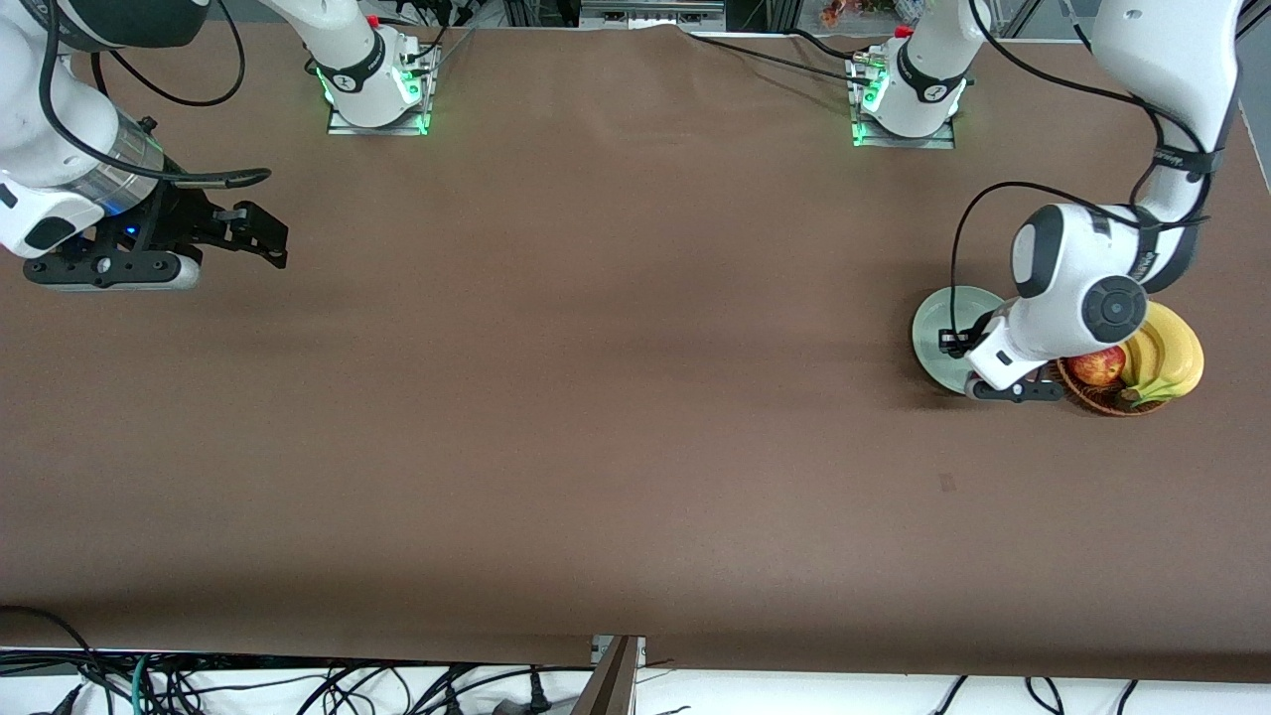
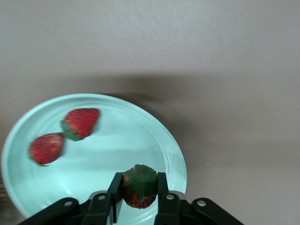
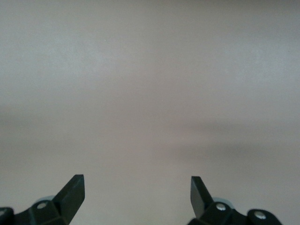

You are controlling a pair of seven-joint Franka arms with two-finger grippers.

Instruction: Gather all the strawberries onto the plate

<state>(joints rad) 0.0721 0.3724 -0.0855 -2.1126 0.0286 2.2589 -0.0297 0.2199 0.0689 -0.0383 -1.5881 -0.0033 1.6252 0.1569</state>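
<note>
The left gripper [image 2: 139, 193] has its black jaws closed on a strawberry [image 2: 139, 186], red and bumpy, with the dark green leafy top up. It hangs over the plate [image 2: 159, 140], a round, shallow, smooth mint dish. Two more strawberries [image 2: 80, 123] [image 2: 46, 148] lie on the plate, close together but apart. Just beside the plate stands a brown wicker basket [image 1: 1097, 396] with an apple [image 1: 1096, 366] and bananas [image 1: 1168, 356]. The right gripper [image 3: 137, 192] waits with jaws wide over the bare brown cloth [image 1: 596, 397] at its end of the table.
</note>
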